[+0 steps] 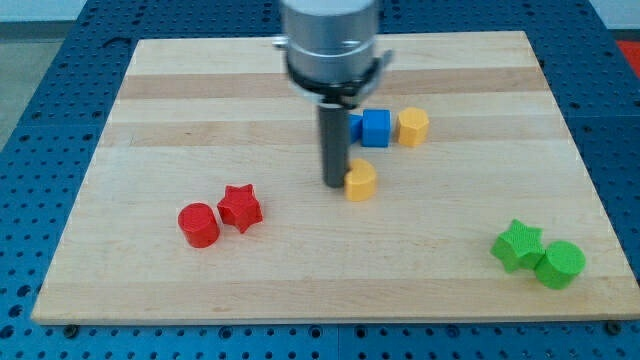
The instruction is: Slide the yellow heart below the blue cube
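The yellow heart (pixel 360 181) lies near the board's middle, below and slightly left of the blue cube (pixel 375 127). My tip (pixel 335 184) stands right against the heart's left side. A second blue block (pixel 355 125) peeks out from behind the rod, touching the cube's left side; its shape is hidden. A yellow hexagonal block (pixel 412 127) sits just off the cube's right side.
A red cylinder (pixel 198 224) and a red star (pixel 240 207) lie together at the lower left. A green star (pixel 518 245) and a green cylinder (pixel 560 264) lie together at the lower right. The wooden board (pixel 200 100) rests on a blue perforated table.
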